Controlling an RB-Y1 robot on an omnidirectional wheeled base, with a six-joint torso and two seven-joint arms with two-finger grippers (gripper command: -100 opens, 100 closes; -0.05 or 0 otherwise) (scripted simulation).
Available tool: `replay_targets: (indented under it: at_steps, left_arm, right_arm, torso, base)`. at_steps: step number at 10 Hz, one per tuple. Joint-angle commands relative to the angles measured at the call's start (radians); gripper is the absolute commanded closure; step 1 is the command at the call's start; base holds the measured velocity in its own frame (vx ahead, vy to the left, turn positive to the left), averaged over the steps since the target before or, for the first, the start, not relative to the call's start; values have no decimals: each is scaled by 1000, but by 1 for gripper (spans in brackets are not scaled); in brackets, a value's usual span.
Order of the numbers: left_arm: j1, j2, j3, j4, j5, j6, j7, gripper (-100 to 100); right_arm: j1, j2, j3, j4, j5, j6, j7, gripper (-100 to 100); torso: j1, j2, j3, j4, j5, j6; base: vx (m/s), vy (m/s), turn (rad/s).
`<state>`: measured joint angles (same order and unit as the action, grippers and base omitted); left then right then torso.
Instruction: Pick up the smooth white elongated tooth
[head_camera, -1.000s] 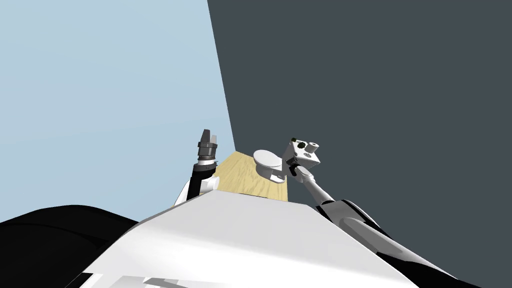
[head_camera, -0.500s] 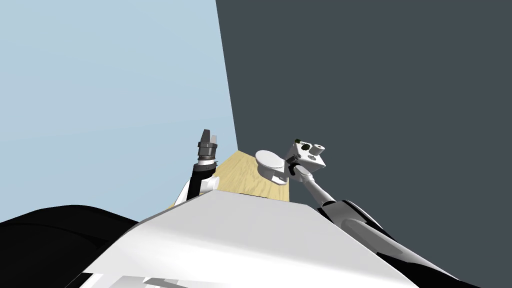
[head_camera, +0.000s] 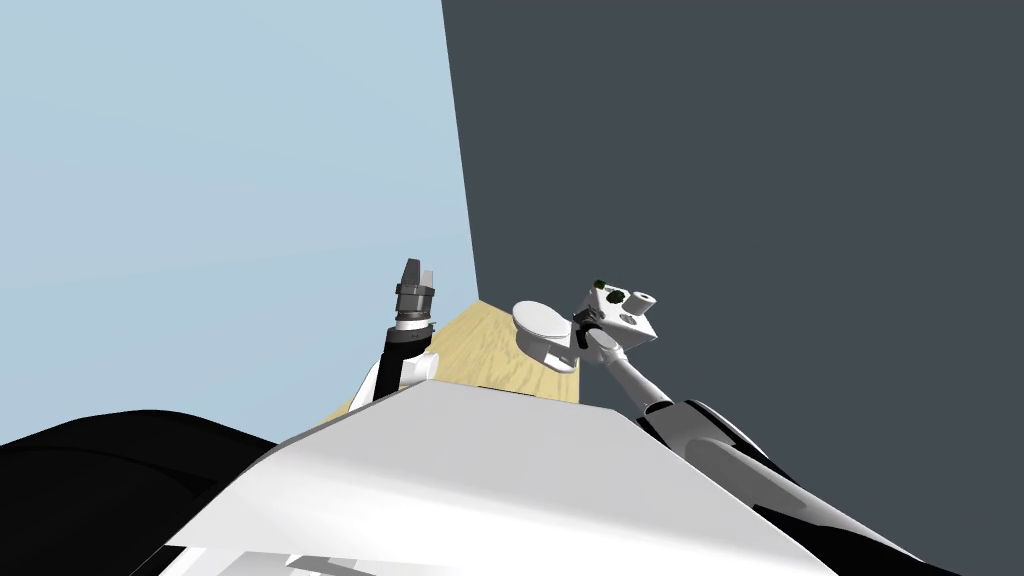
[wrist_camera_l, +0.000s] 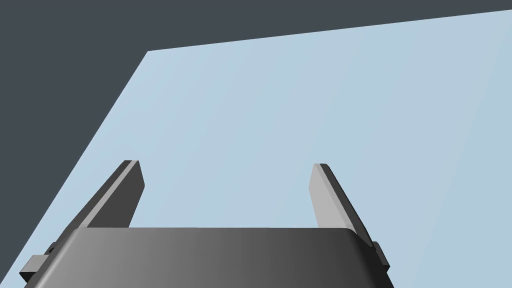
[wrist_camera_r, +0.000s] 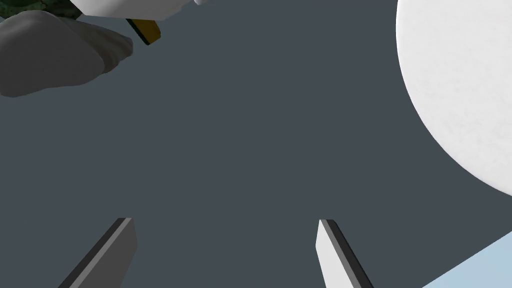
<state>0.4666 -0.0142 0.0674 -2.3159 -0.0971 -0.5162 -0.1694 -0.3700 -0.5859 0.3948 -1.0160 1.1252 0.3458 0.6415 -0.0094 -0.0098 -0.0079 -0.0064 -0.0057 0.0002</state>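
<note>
Right claw (wrist_camera_r: 225, 221), blades spread and empty, faces a dark wall (wrist_camera_r: 250, 125) beside the white toilet (head_camera: 540, 322), centre frame; left claw (wrist_camera_l: 226, 164) spread too. Advancing blind could ram the toilet.

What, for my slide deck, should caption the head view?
Right arm reaches toward a white toilet by a dark grey wall; left gripper raised.

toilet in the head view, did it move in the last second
No. The toilet and the wall corner behind it both slid slightly right in the head view, so I turned; the toilet stayed put.
</note>
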Motion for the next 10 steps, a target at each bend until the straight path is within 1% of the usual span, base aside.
replay_targets:
  at_steps: [1, 4, 5, 6, 8, 9, 10]
  left_arm:
    - [0, 0, 0, 0, 0, 0, 0, 0]
    - [0, 0, 0, 0, 0, 0, 0, 0]
    - [0, 0, 0, 0, 0, 0, 0, 0]
    - [0, 0, 0, 0, 0, 0, 0, 0]
    - [0, 0, 0, 0, 0, 0, 0, 0]
    - [0, 0, 0, 0, 0, 0, 0, 0]
    - [0, 0, 0, 0, 0, 0, 0, 0]
  right_arm:
    - [0, -8, 13, -21, 10, 34, -13, -100]
    - [1, -21, 36, -56, 16, 85, -32, -100]
    - [2, -30, 50, -74, 15, 113, -42, -100]
    - [3, -34, 56, -81, 13, 126, -47, -100]
    - [12, -50, 79, -102, 5, 168, -61, -100]
    - [17, -54, 89, -108, 1, 183, -65, -100]
    - [13, -51, 82, -103, 4, 171, -62, -100]
  torso:
    - [0, 0, 0, 0, 0, 0]
    - [0, 1, 0, 0, 0, 0]
    - [0, 1, 1, 0, 0, 0]
    - [-2, 2, 1, 0, 0, 0]
    - [-3, 3, 2, 1, -1, 1]
    - [-5, 4, 2, 1, -1, 1]
    - [-6, 4, 3, 1, -1, 1]
  base:
    - [-12, -64, 56]
    - [-19, -59, 32]
    - [-40, -88, 6]
    - [-60, -101, -3]
    - [-55, -115, -49]
    - [-73, -143, -39]
    - [-33, -61, 0]
